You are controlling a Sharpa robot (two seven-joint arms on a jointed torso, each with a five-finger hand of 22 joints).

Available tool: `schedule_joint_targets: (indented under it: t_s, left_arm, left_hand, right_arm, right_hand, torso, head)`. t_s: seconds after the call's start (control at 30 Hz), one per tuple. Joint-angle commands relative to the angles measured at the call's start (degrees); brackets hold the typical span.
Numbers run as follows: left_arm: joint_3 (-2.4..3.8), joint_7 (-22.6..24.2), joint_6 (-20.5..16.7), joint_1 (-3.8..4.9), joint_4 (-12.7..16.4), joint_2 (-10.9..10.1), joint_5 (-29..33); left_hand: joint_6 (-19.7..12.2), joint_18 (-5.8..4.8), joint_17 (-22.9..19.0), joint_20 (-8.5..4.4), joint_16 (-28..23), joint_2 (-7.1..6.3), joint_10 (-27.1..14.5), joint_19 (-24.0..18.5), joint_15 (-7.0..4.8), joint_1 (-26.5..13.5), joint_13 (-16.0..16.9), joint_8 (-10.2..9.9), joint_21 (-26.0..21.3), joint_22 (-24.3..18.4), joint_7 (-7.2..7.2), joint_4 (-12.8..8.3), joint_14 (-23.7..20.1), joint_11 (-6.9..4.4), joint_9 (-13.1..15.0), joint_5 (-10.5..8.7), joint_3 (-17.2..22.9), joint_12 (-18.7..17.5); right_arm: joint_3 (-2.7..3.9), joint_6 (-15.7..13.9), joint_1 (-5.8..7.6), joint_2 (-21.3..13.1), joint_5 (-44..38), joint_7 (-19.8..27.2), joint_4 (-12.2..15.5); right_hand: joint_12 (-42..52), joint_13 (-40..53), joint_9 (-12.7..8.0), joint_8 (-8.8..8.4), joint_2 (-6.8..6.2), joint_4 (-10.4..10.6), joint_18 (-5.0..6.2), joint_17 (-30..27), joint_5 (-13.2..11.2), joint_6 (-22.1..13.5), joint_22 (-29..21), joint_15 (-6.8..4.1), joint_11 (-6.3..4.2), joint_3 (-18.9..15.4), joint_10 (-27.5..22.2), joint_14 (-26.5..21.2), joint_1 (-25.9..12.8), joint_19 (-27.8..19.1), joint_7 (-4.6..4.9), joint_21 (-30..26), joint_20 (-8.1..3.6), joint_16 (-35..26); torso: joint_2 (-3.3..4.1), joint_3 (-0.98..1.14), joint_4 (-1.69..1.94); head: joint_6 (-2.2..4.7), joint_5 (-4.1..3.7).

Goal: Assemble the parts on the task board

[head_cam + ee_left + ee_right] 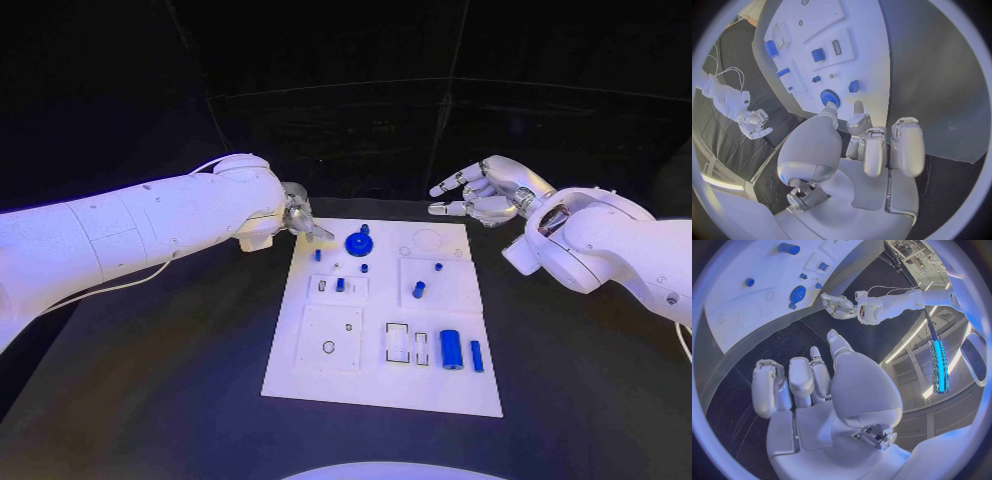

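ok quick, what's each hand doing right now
left hand: open, holding nothing, at the task board's far left corner
right hand: open, holding nothing

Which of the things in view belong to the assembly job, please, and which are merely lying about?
Job:
task board
blue gear
large blue cylinder
blue bar
small blue pegs
left hand
right hand

Lying about:
black table alone.

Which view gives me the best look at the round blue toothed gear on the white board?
Left wrist view: the round blue toothed gear sits close, teeth visible. Head view shows it small; right wrist view shows it near the rim.
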Motion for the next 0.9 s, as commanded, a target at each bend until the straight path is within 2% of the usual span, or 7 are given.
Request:
schedule_joint_targets:
  t_s: [0.03, 0.13, 0.33, 0.9]
  left_arm:
    - [-0.3, 0.9, 2.6, -0.04, -1.4, 0.9, -1.2]
    - [-0.75, 1.1, 3.0, -0.12, -2.6, 1.8, -1.2]
    - [-1.12, 1.3, 3.9, -0.29, -4.1, 2.8, -1.2]
    - [-1.31, 2.1, 4.8, -1.15, -5.1, 3.7, -1.2]
  left_hand:
    - [0.2, -0.51, 15.1, 0.32, 0.2, -0.07, -0.1, 0.9, 0.45, 0.6, -0.1, -0.2, -0.2, 2.2, 0.36, 0.1, 6.0, 0.33, -0.1, -0.06, -0.4, -0.2]
    - [0.3, -0.51, 15.1, 0.34, 0.2, 0.0, -0.1, 0.9, 0.46, 0.6, -0.2, -0.2, -0.1, 2.2, 0.36, 0.2, 6.0, 0.34, -0.2, -0.07, -0.6, -0.2]
    - [0.4, -0.54, 15.1, 0.35, 0.2, 0.07, -0.1, 0.9, 0.46, 0.5, -0.1, -0.2, -0.1, 2.3, 0.36, 0.3, 6.0, 0.34, -0.3, -0.08, -0.7, -0.2]
    - [1.5, -0.54, 15.1, 0.34, 0.2, 1.04, -0.2, 1.0, 0.39, 2.4, -0.2, -0.2, 0.0, 2.4, 0.17, -0.3, 6.0, 0.21, -1.3, -0.04, -1.3, -0.1]
  right_arm:
    - [0.04, 0.4, 0.11, 0.1, -0.1, 0.5, 0.0]
    - [0.04, 0.4, 0.11, 0.2, -0.1, 0.5, 0.0]
    - [0.04, 0.5, 0.11, 0.3, -0.1, 0.5, -0.1]
    - [0.04, 0.6, 0.1, 0.5, -0.1, 0.6, -0.2]
  right_hand:
    - [-0.1, 1.3, -0.1, 0.3, 0.01, 0.0, 1.0, 0.0, 0.2, 0.3, 4.4, -0.23, -0.1, -0.2, 0.0, 0.1, -0.7, -0.2, -0.07, -0.3, -0.11, -0.2]
    - [-0.1, 1.3, -0.1, 0.3, 0.01, 0.0, 1.0, 0.0, 0.2, 0.3, 4.4, -0.23, -0.1, -0.2, 0.0, 0.1, -0.7, -0.2, -0.07, -0.3, -0.11, -0.2]
    - [-0.1, 1.3, -0.1, 0.3, 0.06, 0.0, 1.01, 0.0, 0.2, 0.3, 4.4, -0.24, -0.11, -0.2, 0.0, 0.1, -0.6, -0.3, -0.08, -0.3, -0.11, -0.2]
    - [-0.1, 1.3, -0.1, 0.3, 0.11, 0.0, 1.0, 0.1, 0.3, 0.2, 4.4, -0.24, -0.11, -0.2, 0.0, 0.1, -0.6, -0.3, -0.08, -0.3, -0.11, -0.2]
  torso:
    - [-0.02, -0.01, 0.02]
    - [-0.01, -0.03, 0.04]
    - [-0.03, -0.01, 0.11]
    - [-0.07, 0.03, 0.08]
  head:
    - [-0.04, 0.01]
    - [-0.07, -0.03]
    - [-0.28, -0.06]
    - [-0.45, 0.01]
